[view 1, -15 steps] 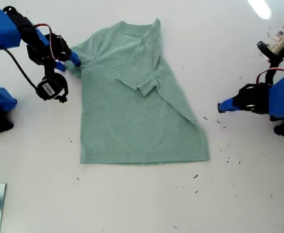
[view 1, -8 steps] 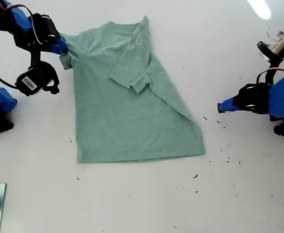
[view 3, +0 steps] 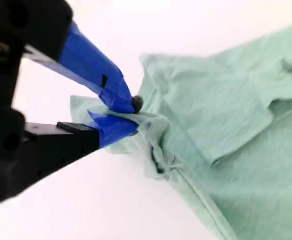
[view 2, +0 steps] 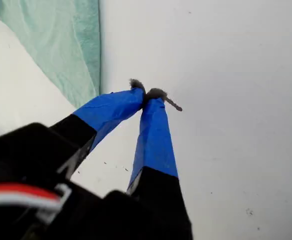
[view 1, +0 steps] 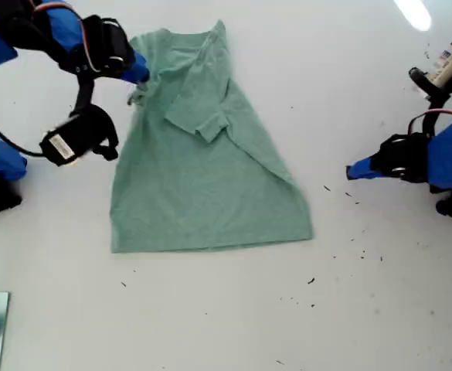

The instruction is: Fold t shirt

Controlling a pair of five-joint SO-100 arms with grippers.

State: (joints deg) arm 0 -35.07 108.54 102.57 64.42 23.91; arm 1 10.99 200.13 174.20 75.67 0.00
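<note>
The desk point(view 1: 226, 325) is white and glossy, and specks of dark debris dot it toward the exterior view's lower right.

The shirt point(view 1: 202, 178) lies on it left of centre in the exterior view. Its hem runs straight across nearest the desk's near edge and its neck points to the far edge. One sleeve is folded in over the chest, giving a slanted edge down the side at the exterior view's right. The rest of the body lies flat with soft wrinkles.

My second gripper point(view 1: 137, 73) comes in from the desk's far corner at the exterior view's left and sits at the shirt's other sleeve. In the second wrist view my second gripper point(view 3: 128, 116) has its blue-taped fingers point(view 3: 93, 67) pinched tight on a bunched fold of the shirt point(view 3: 235, 130), with the cloth gathered and creased just beside the tips. Below that arm in the exterior view hangs a black camera module point(view 1: 75, 141) with a white label, over bare desk just beside the shirt's edge.

My first gripper point(view 1: 357, 170) is near the desk's edge at the exterior view's right, well apart from the shirt. In the first wrist view my first gripper point(view 2: 146, 95) has its fingers point(view 2: 153, 140) pressed together at the tips with nothing between them, bits of grey lint clinging there, and a corner of the shirt point(view 2: 61, 45) lies beyond.
</note>
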